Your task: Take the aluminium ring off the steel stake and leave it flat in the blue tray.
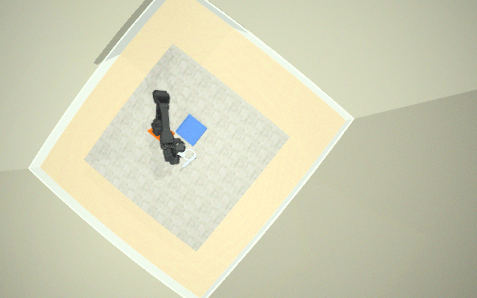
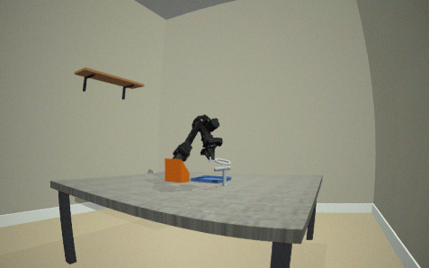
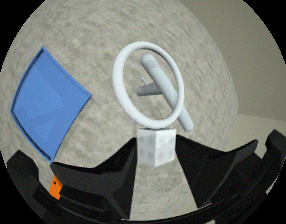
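The aluminium ring (image 1: 195,156) (image 2: 229,162) (image 3: 118,75) is off the stake, held in the air a little above the cross-bar and nearly level in the exterior view. My gripper (image 1: 181,152) (image 2: 210,159) (image 3: 155,140) is shut on its welded tab (image 3: 164,150), a pale block between the fingertips. The steel stake (image 2: 224,178) (image 3: 166,90) stands upright below, and its cross-bar shows through and past the ring in the wrist view. The blue tray (image 1: 191,130) (image 2: 210,179) (image 3: 49,100) lies flat on the table with nothing in it, left of the ring in the wrist view.
An orange block (image 1: 153,132) (image 2: 175,171) (image 3: 55,187) stands beside the tray near the arm's base. The stake's cross-bar (image 2: 221,168) reaches sideways just under the ring. The grey table (image 1: 199,210) (image 2: 255,202) carries all of these. A wooden shelf (image 2: 109,77) is on the far wall.
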